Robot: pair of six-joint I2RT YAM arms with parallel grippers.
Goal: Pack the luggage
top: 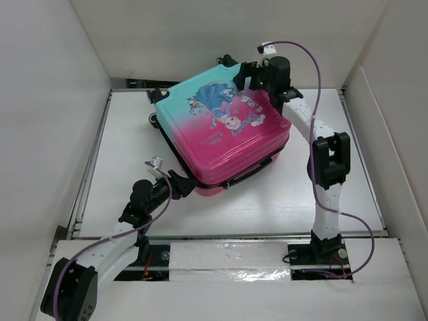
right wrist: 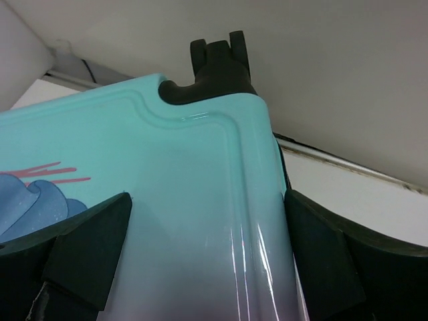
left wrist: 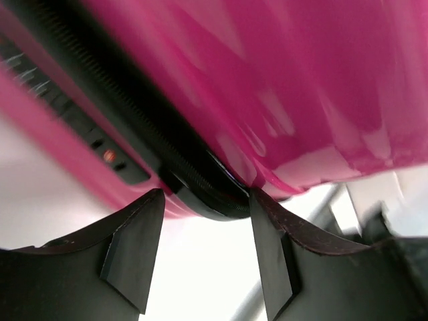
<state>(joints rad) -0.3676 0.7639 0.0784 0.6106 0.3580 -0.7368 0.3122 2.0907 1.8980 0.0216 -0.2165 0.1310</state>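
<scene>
The closed suitcase (top: 224,127) lies flat on the table (top: 120,167). My left gripper (left wrist: 207,194) is half-spread at its zipper seam (left wrist: 134,114) — whether it's pinching, I can't tell. My right gripper (right wrist: 206,200) gapes wide over the teal corner — likely steadying.

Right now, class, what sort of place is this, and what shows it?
Probably a robot lab cell: plain white walls box in a white table, the left arm and right arm are bolted at its near edge, and a suitcase lies on it.
</scene>
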